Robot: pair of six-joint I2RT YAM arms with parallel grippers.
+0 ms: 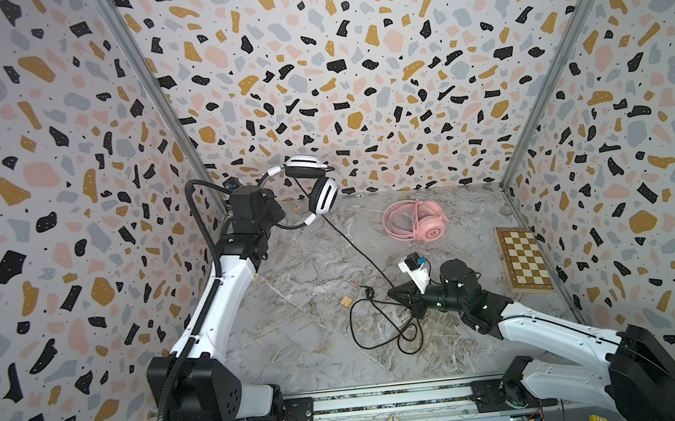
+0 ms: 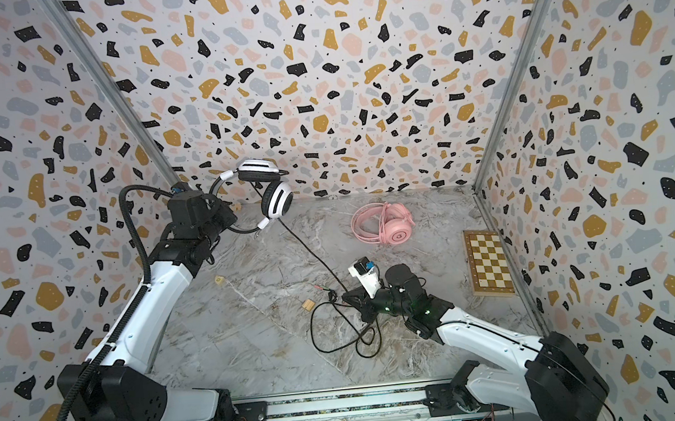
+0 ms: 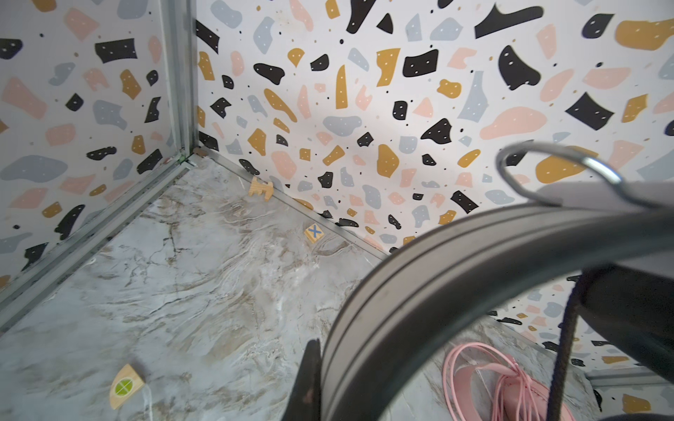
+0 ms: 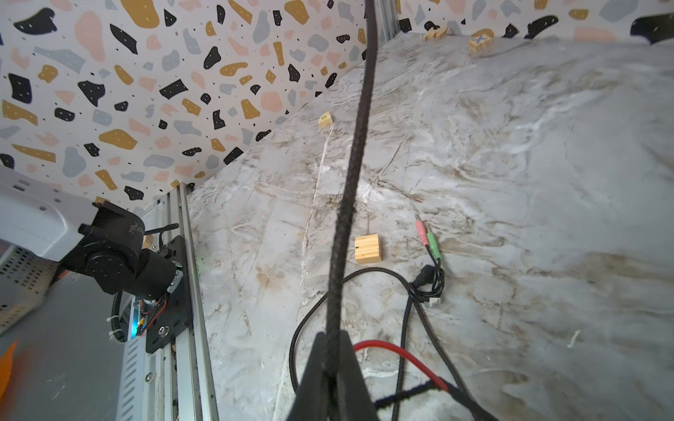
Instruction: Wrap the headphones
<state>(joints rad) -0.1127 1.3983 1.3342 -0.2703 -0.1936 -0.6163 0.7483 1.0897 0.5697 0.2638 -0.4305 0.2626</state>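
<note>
I see left gripper [image 1: 285,223] clamped on the white headset [image 1: 324,196] by its headband [image 3: 437,277], raised far left; right gripper [image 4: 332,364] pinching the black cable [image 1: 356,251] mid-table; pink headset [image 1: 429,224] lying far, right of centre

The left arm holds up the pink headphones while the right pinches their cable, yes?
No: the left gripper holds the white headset, as both top views show; the pink headset lies on the table. The right gripper does pinch the white headset's cable.
</note>
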